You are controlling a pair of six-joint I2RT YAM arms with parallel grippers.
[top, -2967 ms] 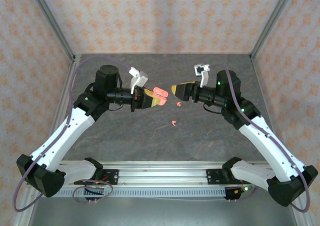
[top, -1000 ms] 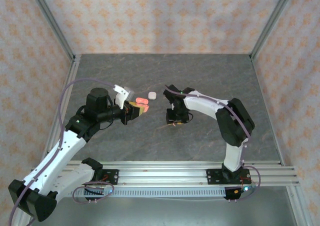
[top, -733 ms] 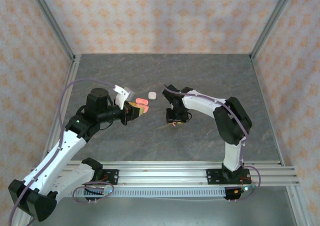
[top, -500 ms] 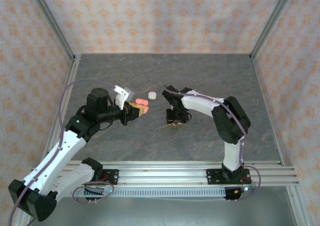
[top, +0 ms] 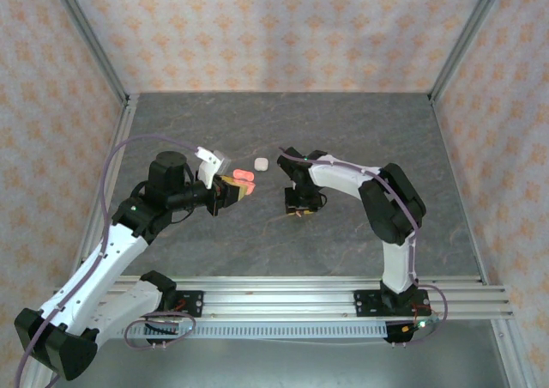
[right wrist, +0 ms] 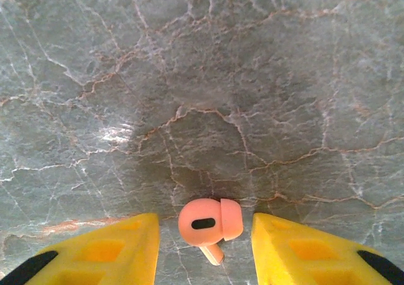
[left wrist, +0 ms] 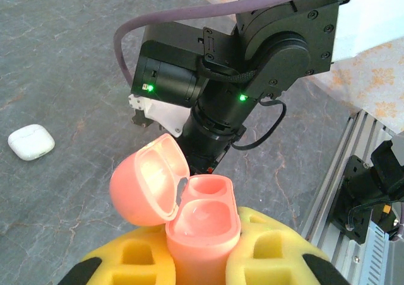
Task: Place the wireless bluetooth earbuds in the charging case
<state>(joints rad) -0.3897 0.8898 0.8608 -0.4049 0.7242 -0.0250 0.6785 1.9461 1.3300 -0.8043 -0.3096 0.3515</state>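
Between the spread yellow fingers of the right gripper a single coral-pink earbud is seen lying on the grey, veined table. The jaws are held open, one on each side of it, and a narrow strip of bare stone is left on both sides, so the earbud is not touched. It is a tiny glossy piece: a rounded head marked with a dark oval slot, a blunt nub to one side, and a short paler stem pointing back toward the wrist.

From above, the right gripper is shown pointed down at the table near its middle. The earbud is just a small pink speck between its fingertips in that view.

The left gripper is closed on the coral-pink charging case, whose lower body is clamped between yellow padded fingers. The case is held upright and clear of the table with its domed lid swung open to one side, and two shallow moulded wells are exposed, both empty. Seen from above, the charging case is held just left of the right gripper. The black joints of the right arm are seen close behind it.

Beyond both grippers a white case, pebble-shaped and shut, is seen on the stone – apart from the pink one.
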